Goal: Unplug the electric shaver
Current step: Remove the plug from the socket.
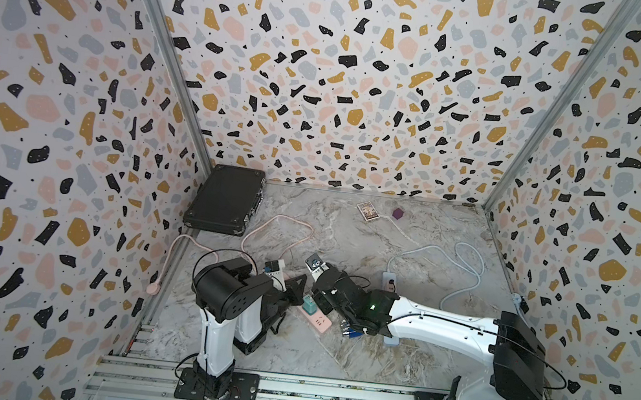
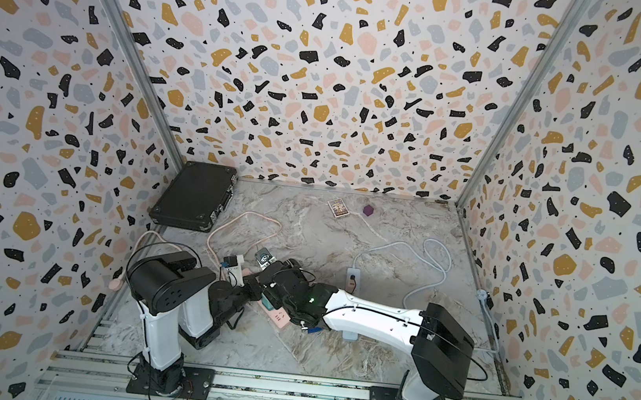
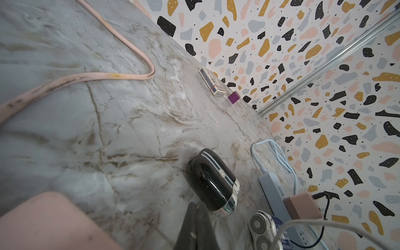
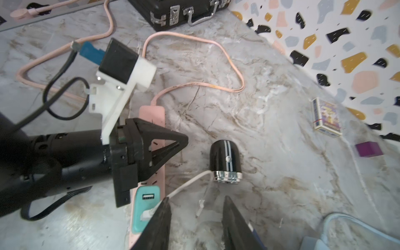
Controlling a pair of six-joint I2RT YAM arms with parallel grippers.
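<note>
The electric shaver is a black, striped barrel with a chrome head, lying on the marble table; it also shows in the left wrist view. In both top views my right arm hides it. A white cable runs from a teal USB charger on the pink power strip towards the shaver's chrome end. Its small plug end shows blurred, out of the shaver. My right gripper is open around that plug end. My left gripper is shut and empty, over the pink strip.
A black case lies at the back left. A card box and a purple cube sit by the back wall. A pale blue power strip carries a pink adapter. Beside it lies a second shaver with round foils.
</note>
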